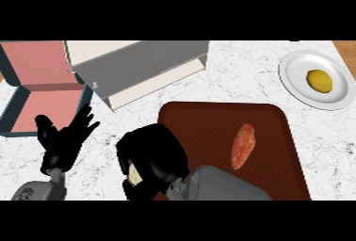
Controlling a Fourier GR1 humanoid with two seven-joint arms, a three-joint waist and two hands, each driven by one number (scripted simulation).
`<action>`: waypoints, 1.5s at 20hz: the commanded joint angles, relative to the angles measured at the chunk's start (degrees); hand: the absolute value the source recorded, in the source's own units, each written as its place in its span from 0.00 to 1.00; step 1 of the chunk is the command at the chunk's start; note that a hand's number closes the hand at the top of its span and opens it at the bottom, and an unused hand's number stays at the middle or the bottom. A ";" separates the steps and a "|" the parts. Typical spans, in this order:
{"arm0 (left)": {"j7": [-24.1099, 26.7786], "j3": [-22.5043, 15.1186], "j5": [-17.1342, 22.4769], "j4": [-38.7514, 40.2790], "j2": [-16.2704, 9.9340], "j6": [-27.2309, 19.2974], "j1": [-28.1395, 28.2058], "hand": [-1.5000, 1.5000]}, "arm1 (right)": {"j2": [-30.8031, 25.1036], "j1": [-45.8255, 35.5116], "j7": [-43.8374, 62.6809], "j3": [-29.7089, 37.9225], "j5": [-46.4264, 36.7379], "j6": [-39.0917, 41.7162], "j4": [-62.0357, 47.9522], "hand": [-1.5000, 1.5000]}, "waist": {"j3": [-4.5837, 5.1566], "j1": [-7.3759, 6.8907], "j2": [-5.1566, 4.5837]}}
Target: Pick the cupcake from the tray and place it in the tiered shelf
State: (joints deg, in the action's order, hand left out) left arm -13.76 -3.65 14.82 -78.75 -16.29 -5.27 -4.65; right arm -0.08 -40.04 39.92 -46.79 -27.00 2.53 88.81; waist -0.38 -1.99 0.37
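Right hand (pixel 154 155): we curl it round the cupcake (pixel 134 174).
Left hand (pixel 64 136): ours, open, fingers spread.
Tray (pixel 208 122): just beside our right hand.

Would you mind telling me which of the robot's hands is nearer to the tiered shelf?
Left. The left hand rests open just below and left of the tiered shelf. The right hand sits farther down, at the tray's left edge, curled round the cupcake.
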 commanded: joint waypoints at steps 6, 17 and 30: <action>-3.79 1.04 0.29 -0.11 -1.12 0.29 1.90 0.50 | 0.08 -19.78 18.37 8.17 2.63 -1.40 12.79 1.00 | 0.42 1.33 0.03; -0.69 1.95 -0.32 1.91 0.01 1.32 1.79 0.50 | -0.98 -41.52 19.63 32.31 7.26 5.72 -1.76 1.00 | 0.48 1.35 -0.39; -2.77 1.30 -2.21 1.59 1.50 0.22 1.27 0.50 | -4.90 -53.19 3.37 41.71 6.71 6.55 -29.01 1.00 | 0.48 0.84 -0.69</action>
State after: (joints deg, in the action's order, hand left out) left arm -14.93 -1.73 13.26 -80.14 -15.65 -4.72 -3.81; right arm -4.03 -90.48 47.28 -7.15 -20.58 7.82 66.55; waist -0.25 -1.23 -0.01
